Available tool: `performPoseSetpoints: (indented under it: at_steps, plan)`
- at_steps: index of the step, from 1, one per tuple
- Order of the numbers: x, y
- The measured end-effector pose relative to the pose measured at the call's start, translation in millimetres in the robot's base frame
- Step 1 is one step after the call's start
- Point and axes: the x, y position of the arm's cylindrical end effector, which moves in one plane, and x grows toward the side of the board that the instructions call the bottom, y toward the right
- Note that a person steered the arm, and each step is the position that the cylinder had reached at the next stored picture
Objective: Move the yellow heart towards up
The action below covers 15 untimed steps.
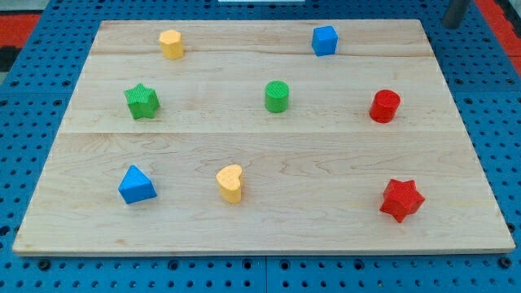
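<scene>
Yellow heart (231, 182) lower centre; my tip (453, 23) top-right

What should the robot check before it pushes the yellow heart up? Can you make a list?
1. Yellow heart found, near the view's bottom: ok.
2. Path up toward the green cylinder free of blocks in between: ok.
3. My tip below the heart, ready to push: not yet; it is at the view's top right.
4. Blue triangle well clear at the left: ok.
5. Heart on the wooden board, away from edges: ok.
</scene>
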Motion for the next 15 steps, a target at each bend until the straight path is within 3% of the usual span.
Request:
performPoseSetpoints:
  at_steps: [3, 5, 6, 9, 10, 12, 13, 15]
  plan:
    - [56.1, -57.8]
    - [115.0, 4.5]
    - [202.7, 4.6]
    - [411.7, -34.2]
    - [413.9, -77.1]
    - [399.9, -332.8]
    - [359.4, -387.8]
    - [320.4, -371.0]
